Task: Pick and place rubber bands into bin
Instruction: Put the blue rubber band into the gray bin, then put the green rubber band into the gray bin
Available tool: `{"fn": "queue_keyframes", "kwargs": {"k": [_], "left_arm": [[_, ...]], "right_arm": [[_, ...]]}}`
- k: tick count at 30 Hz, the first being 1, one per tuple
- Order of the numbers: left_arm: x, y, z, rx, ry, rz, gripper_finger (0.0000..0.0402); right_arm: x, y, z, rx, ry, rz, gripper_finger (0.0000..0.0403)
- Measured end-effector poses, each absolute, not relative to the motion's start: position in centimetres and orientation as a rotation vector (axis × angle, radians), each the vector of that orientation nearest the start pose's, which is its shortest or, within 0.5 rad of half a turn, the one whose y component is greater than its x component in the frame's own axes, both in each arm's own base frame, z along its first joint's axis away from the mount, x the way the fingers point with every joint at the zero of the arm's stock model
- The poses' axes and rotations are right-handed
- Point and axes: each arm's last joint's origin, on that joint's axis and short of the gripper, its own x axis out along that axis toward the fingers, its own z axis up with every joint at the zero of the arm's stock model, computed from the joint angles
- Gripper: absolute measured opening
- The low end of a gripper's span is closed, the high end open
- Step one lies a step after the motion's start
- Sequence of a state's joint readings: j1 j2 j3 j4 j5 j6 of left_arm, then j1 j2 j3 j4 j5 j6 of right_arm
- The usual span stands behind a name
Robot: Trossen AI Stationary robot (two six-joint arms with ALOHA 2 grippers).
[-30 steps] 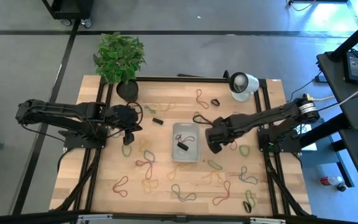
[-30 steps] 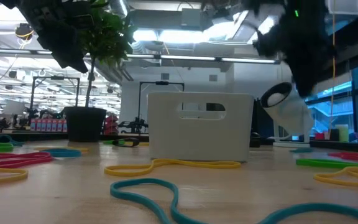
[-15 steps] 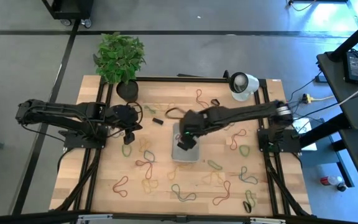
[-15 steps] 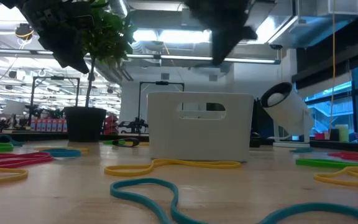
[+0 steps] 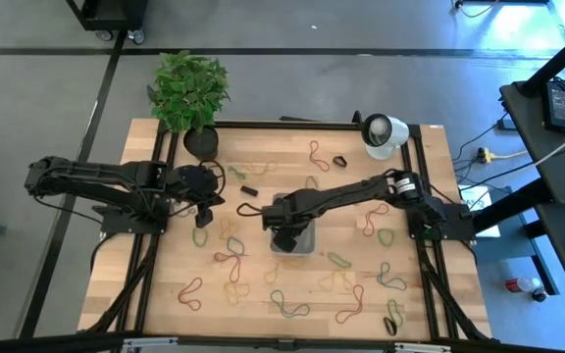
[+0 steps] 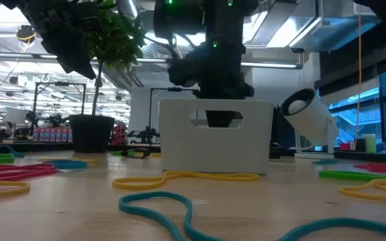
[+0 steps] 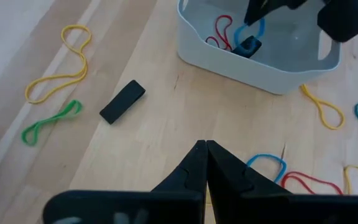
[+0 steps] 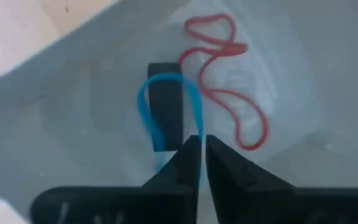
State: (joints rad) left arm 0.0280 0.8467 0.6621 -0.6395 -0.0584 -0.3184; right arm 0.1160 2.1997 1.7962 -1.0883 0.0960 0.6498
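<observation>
The translucent grey-white bin (image 5: pixel 299 245) stands mid-table and shows as a white box in the low view (image 6: pixel 179 144). It holds a red rubber band (image 8: pixel 229 74) and a black block (image 8: pixel 166 112). My right gripper (image 5: pixel 283 231) reaches down into the bin from above, shut on a blue rubber band (image 8: pixel 166 81). My left gripper (image 7: pixel 205 149) is shut and hovers over bare wood left of the bin, touching nothing. Many coloured rubber bands (image 5: pixel 229 257) lie flat across the table. My right gripper pinches the blue rubber band between its two fingertips at one end of the loop (image 8: pixel 196 134), coming from above and pointing down into the bin. The rest of the loop hangs slack below the fingers and drapes over the black block on the bin's floor.
A potted plant (image 5: pixel 190 93) stands at the far left corner and a round white lamp (image 5: pixel 385 132) at the far right. A small black block (image 7: pixel 122 101) lies on the wood left of the bin. A yellow band (image 6: pixel 186 177) and a teal band (image 6: pixel 179 207) lie near the low camera.
My right arm has swung from just right of the bin toward the table's left, over the bin, and has come down into it. The left arm has kept still.
</observation>
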Motion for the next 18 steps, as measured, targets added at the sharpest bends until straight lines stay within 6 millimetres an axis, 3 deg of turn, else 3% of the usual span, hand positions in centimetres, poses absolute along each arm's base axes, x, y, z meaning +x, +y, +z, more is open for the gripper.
{"fn": "queue_keyframes", "kwargs": {"k": [12, 18], "left_arm": [[16.3, 0.6, 24.4, -0.292, 0.805, 0.203, 0.0003], [16.3, 0.6, 24.4, -0.292, 0.805, 0.204, 0.0003]], "right_arm": [[42.8, 4.7, 18.0, 0.368, 1.438, -0.454, 0.0175], [42.5, 4.6, 19.4, 0.317, 1.478, -0.425, 0.02]]}}
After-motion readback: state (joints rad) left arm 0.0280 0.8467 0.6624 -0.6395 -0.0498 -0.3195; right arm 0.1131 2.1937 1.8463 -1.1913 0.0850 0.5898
